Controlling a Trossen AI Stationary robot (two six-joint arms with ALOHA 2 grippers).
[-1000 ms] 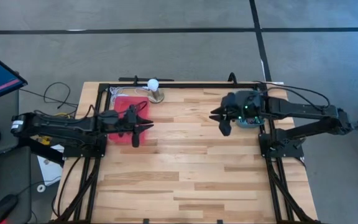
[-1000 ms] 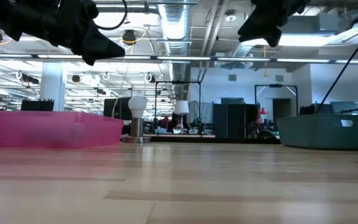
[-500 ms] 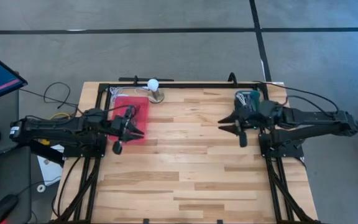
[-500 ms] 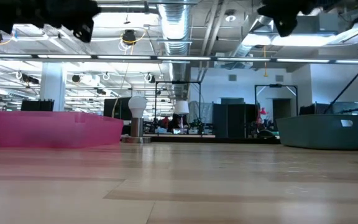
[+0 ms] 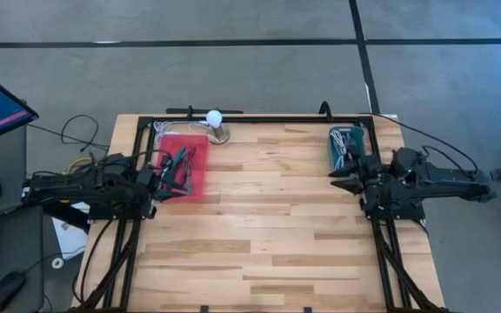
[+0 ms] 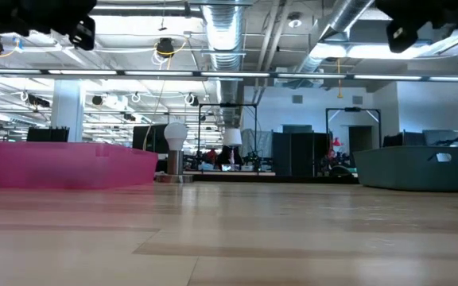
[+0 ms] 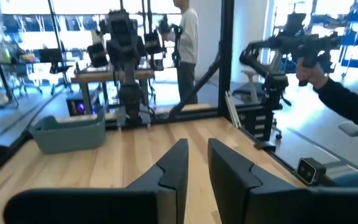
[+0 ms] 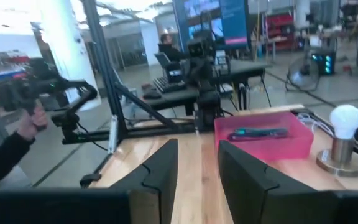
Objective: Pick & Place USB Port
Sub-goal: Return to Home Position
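A pink tray [image 5: 185,165] sits at the table's far left with a dark teal elongated device [image 8: 257,132] lying inside it; I take this for the USB port. A teal bin [image 5: 346,143] at the far right holds white and dark pieces. My left gripper [image 5: 170,169] hangs level over the pink tray's left part, pulled in close to its base, fingers [image 7: 178,163] a little apart with nothing between them. My right gripper [image 5: 339,180] hangs level just near of the teal bin, also pulled in, open and empty [image 8: 197,163].
A white bulb on a metal stand [image 5: 215,119] stands at the far edge beside the pink tray. The bare wooden table top [image 5: 268,226] stretches between the arms. Beyond the table, a person stands in the room [image 7: 185,31], and a dark sleeve [image 7: 347,99] shows at the side.
Both arms have drawn back from the table's middle: my left gripper toward the left edge, over the pink tray, and my right gripper toward the right edge, next to the teal bin. Both have tipped up from slanting downward to level. Neither carries anything.
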